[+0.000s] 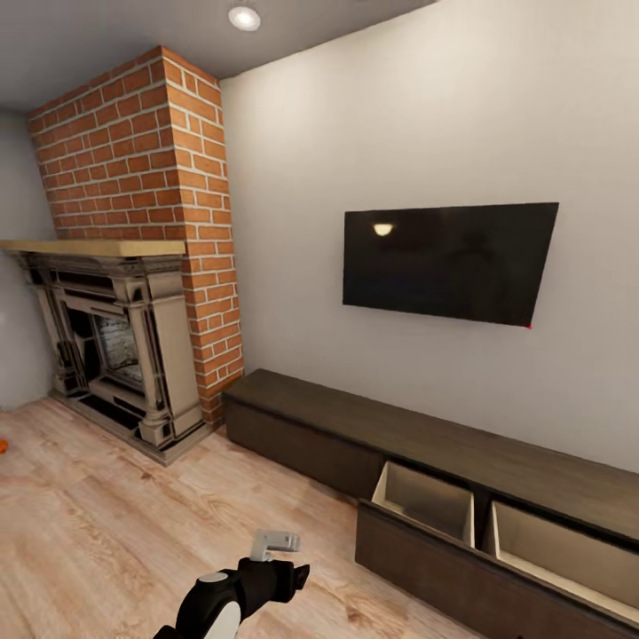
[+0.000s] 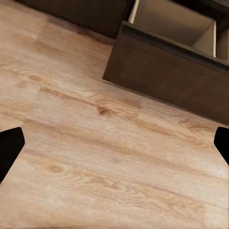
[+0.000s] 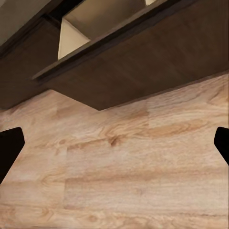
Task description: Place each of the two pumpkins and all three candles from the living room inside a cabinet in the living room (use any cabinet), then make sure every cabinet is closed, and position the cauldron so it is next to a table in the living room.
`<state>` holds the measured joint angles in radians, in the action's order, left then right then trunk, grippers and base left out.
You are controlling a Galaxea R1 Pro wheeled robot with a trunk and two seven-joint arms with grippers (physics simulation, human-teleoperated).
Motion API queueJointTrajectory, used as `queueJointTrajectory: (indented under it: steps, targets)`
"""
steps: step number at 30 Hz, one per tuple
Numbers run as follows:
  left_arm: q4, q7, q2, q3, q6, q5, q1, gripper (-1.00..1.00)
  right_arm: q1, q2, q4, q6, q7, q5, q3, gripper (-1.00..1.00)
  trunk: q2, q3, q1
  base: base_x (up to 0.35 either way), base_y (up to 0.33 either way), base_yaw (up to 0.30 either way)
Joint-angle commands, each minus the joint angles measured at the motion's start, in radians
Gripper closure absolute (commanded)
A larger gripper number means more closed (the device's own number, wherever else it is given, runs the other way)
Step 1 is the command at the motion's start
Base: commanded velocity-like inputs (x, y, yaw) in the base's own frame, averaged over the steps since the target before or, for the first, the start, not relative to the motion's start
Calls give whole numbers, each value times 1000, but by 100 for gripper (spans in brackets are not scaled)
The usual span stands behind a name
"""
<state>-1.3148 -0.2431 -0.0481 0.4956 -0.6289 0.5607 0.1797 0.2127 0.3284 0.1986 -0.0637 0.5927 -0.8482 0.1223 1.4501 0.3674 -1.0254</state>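
The dark brown cabinet point(image 1: 355, 410) runs along the wall under the TV. Two of its drawers are pulled out: one drawer point(image 1: 426, 501) and a second drawer point(image 1: 559, 548) to its right, their pale insides bare as far as I see. A small orange thing point(image 1: 3, 445) lies on the floor, cut off by the picture's edge; I cannot tell what it is. My left arm point(image 1: 253, 586) reaches forward low in front of the drawers. The left gripper point(image 2: 114, 143) is open over the floor near a drawer point(image 2: 167, 57). The right gripper point(image 3: 114, 143) is open beside a drawer front point(image 3: 143, 71). Candles, cauldron and table are out of view.
A brick fireplace point(image 1: 115, 346) with a wooden mantel stands at the left, jutting onto the plank floor point(image 1: 115, 524). A black TV point(image 1: 448, 262) hangs on the wall above the cabinet. The pulled-out drawer fronts stick out into the floor space at the right.
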Motion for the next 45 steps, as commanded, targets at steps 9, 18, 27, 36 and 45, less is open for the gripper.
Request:
queueJointTrajectory:
  steps: [9, 18, 27, 36, 45]
  targets:
    - [11, -9, -1, 3, -2, 11, 1, -100, 1, -2, -1, -1, 6, 1, 4, -100, -63, -31, 35, -1, 0, 278]
    - [14, -4, -1, 2, -2, 12, 1, -100, 1, -6, -1, -1, 6, 3, 4, -100, -126, -64, 69, -57, 0, 278]
    - [15, -2, -1, 1, -2, 14, 1, -100, 1, -7, -1, -1, 6, 3, 4, -100, -189, -96, 104, -11, 0, 278]
    - [15, -7, -1, 2, -2, 15, 1, -100, 1, -7, -1, -1, 6, 3, -11, -100, -252, -129, 138, 0, 0, 278]
    - [16, -2, -1, 1, -2, 15, 1, -100, 1, -11, 4, -1, -52, 4, -29, -100, -273, -143, 150, 0, 0, 278]
